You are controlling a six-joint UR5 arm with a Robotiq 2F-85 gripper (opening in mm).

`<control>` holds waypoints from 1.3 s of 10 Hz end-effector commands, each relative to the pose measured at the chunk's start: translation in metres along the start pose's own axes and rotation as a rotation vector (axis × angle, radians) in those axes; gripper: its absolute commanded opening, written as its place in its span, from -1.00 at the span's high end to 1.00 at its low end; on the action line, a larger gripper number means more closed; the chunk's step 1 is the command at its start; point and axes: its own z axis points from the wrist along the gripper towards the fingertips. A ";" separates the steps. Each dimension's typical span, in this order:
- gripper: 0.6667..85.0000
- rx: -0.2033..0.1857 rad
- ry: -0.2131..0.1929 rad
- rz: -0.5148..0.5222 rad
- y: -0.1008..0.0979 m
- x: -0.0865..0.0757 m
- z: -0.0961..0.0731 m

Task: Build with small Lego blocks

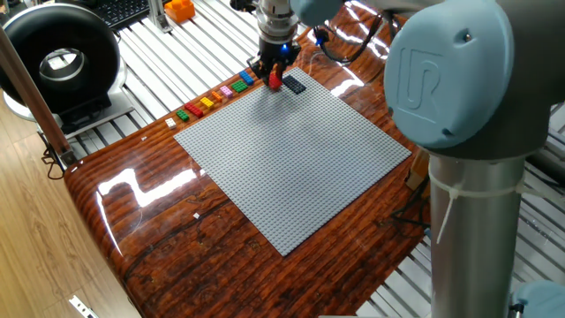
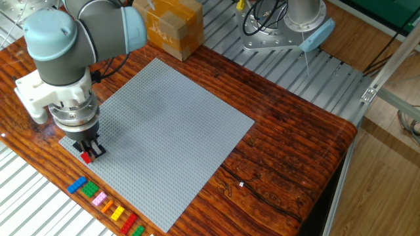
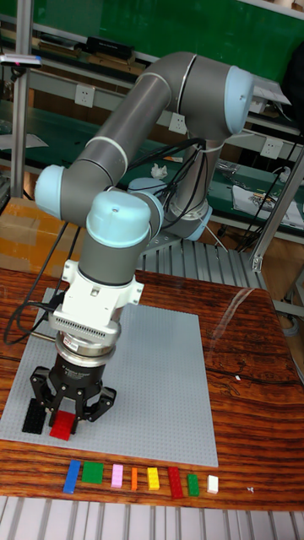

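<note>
My gripper [image 1: 274,76] [image 2: 89,150] [image 3: 64,416] is shut on a small red Lego brick [image 1: 275,82] [image 2: 86,157] [image 3: 62,425]. It holds the brick at the corner of the grey studded baseplate [image 1: 291,159] [image 2: 164,118] [image 3: 160,380], right beside a black brick [image 1: 294,85] [image 3: 34,415] that sits on the plate. Whether the red brick touches the studs I cannot tell. A row of small Lego blocks [image 1: 212,99] [image 2: 105,204] [image 3: 135,478] lies on the wooden table along the plate's edge: blue, green, pink, orange, yellow, red, green, white.
A cardboard box [image 2: 167,26] stands past the plate's far corner, and my own arm's base [image 2: 289,23] is beside it. A black ring-shaped device [image 1: 57,57] and an orange object [image 1: 179,9] rest on the slatted frame beside the table.
</note>
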 end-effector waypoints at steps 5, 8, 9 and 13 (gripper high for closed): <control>0.99 -0.006 0.039 -0.045 -0.006 0.012 0.003; 0.99 0.003 0.043 -0.126 -0.013 0.014 0.008; 0.99 0.015 0.042 -0.144 -0.018 0.014 0.010; 0.99 -0.003 0.042 -0.179 -0.016 0.014 0.012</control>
